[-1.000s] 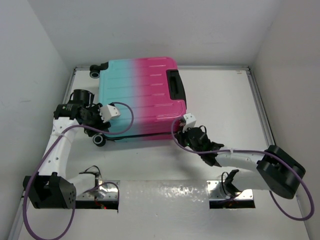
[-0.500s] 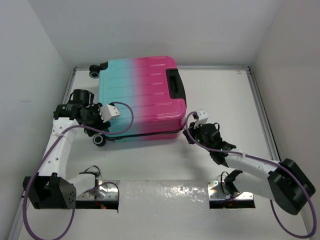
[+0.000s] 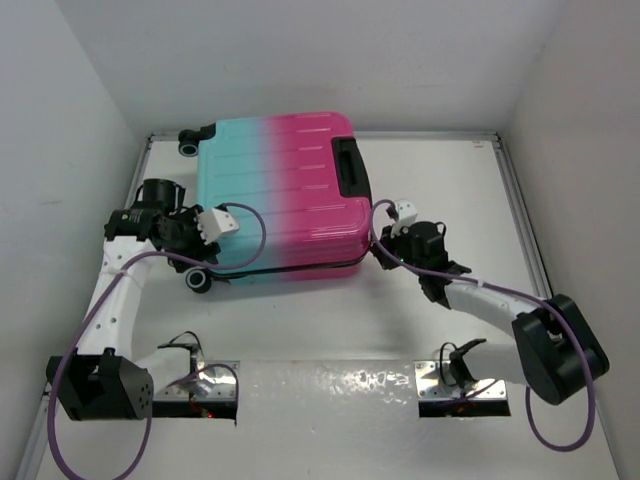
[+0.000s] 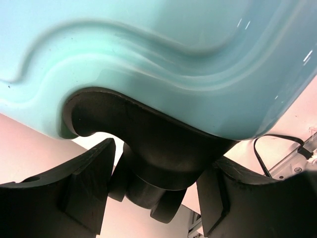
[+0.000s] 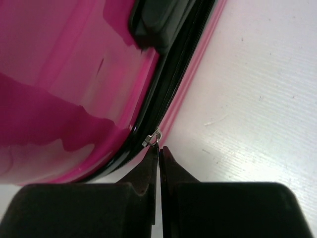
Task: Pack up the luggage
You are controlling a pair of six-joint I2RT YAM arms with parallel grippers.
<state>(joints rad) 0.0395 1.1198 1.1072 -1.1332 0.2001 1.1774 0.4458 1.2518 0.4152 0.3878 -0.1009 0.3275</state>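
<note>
Luggage [image 3: 280,190] shut and lying flat on the table [image 3: 440,190], an arm at each near corner

At the left, the left arm [image 3: 110,290] reaches to the teal end's near corner, where the left jaws straddle the black wheel [image 4: 148,193] under the shell – the fingers [image 4: 79,193] sit against either side of it, grasping it. The luggage lies towards the far side of the table, ribbed shell up, teal end with wheels at the left, pink end with the black handle [image 3: 348,168] at the right. At the pink near corner the right arm [image 3: 480,300] holds the right jaws clenched tight, the tips just touching the small silver zip pull [image 5: 151,139] on the dark zip line – whether the pull itself is pinched cannot be told.
</note>
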